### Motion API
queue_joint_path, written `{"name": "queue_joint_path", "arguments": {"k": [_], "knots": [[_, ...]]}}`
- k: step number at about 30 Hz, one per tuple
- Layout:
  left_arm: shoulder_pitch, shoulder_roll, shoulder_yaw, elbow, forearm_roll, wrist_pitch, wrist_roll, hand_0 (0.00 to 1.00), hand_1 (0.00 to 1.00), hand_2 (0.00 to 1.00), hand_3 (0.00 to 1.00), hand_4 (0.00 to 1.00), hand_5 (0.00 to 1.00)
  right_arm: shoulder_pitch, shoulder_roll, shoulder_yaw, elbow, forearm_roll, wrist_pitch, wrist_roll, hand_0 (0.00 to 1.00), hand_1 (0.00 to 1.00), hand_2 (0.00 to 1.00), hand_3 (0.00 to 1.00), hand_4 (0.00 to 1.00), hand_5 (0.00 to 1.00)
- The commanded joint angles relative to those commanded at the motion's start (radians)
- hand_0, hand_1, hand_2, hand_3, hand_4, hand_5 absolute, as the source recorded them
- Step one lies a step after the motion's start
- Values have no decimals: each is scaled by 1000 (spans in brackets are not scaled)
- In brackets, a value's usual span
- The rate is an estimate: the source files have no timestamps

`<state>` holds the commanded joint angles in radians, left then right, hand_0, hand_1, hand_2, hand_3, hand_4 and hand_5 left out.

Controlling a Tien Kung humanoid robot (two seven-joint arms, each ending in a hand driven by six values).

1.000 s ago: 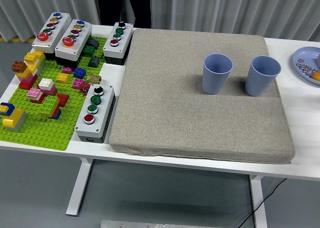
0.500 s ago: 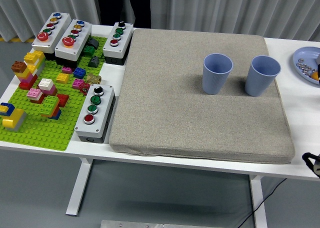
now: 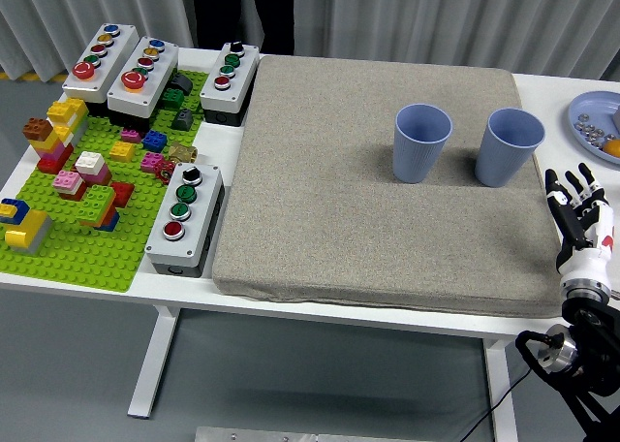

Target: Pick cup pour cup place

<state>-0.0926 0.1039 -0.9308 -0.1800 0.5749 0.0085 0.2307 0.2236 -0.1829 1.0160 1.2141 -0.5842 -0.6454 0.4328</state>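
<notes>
Flanking the two cups [image 3: 422, 142]: button boxes [image 3: 184, 218], plate [image 3: 593, 120], open-fingered right robot hand [image 3: 579, 217].

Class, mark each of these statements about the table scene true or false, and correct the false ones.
1. Two blue cups stand upright on the grey mat. True: left cup, right cup, mat.
2. The right hand grips a cup. False: the right hand is open, apart from both cups, near the mat's right edge.
3. The cups touch each other. False: a gap separates them.
4. A green brick plate lies left of the mat. True: brick plate.
5. The left hand rests on the mat. False: it is not in view.
</notes>
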Motion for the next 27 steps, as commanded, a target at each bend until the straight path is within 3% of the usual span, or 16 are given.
{"name": "queue_joint_path", "arguments": {"k": [12, 13, 21, 27], "knots": [[-1, 0, -3, 0, 2, -2, 0, 740, 815, 852, 766, 513, 954, 12, 0, -16, 10, -34, 0, -28, 893, 793, 859, 896, 829, 511], [-2, 0, -3, 0, 2, -2, 0, 739, 815, 850, 766, 512, 952, 12, 0, -17, 9, -34, 0, -29, 893, 799, 866, 898, 842, 440], [-3, -3, -3, 0, 0, -1, 2, 741, 812, 849, 765, 510, 952, 18, 2, -28, 7, -39, 0, -35, 890, 797, 872, 898, 854, 448], [-4, -6, 0, 0, -3, -1, 3, 742, 812, 848, 765, 510, 953, 44, 22, -46, -37, -31, 0, -13, 888, 797, 873, 901, 852, 409]]}}
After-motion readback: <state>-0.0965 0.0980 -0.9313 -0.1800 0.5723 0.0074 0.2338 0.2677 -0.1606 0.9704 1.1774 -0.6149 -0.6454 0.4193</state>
